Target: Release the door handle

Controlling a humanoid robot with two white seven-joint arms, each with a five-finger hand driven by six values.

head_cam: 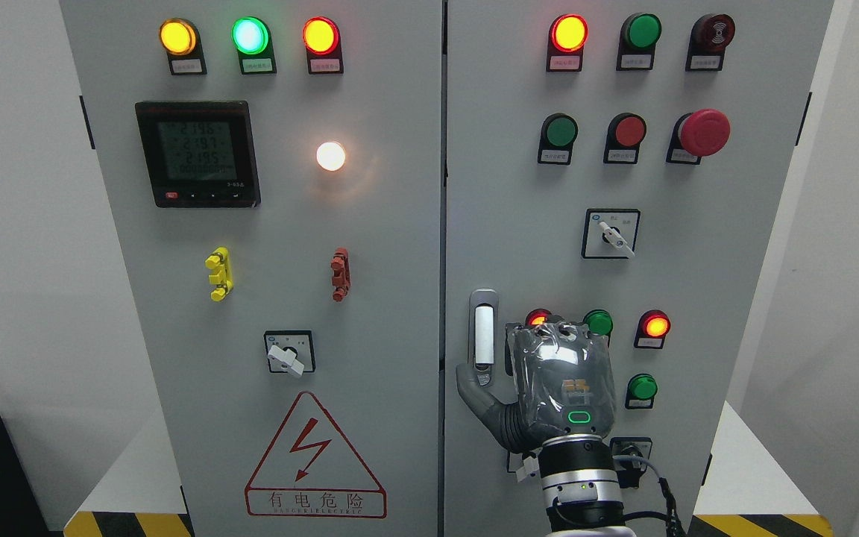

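While your right hand (549, 388) stands upright against the lower part of the right door (519, 186), its back faces the camera and the wrist rises from the bottom edge, right of centre. Thumb reaches left to the foot of the door handle (483, 335) and looks to touch it there; the fingers curl in towards the door beside the handle, not wrapped around it. Hand reads as loose and holding nothing, though the fingertips are partly hidden behind the knuckles.

Handle: a pale vertical bar in a grey recessed plate, sitting just right of the centre seam (444, 268) between the two doors. Both doors look shut and flush.

Cabinet contents on show, right door: a lit red lamp (568, 33), a green button (642, 31), a red mushroom stop button (704, 132), a rotary selector switch (611, 233), and more lamps just above and right of your hand, one partly hidden by it.

Left door (265, 298): three lit lamps along the top, a digital meter (197, 154), a white lit lamp (331, 156), a yellow clip (219, 274), a red clip (340, 274), another selector (289, 353), and a triangular hazard sticker (315, 459).

Room: open panel lies left of the handle across the seam; right of your hand the buttons crowd close. White walls flank the cabinet, with striped floor tape (131, 523) at its base.
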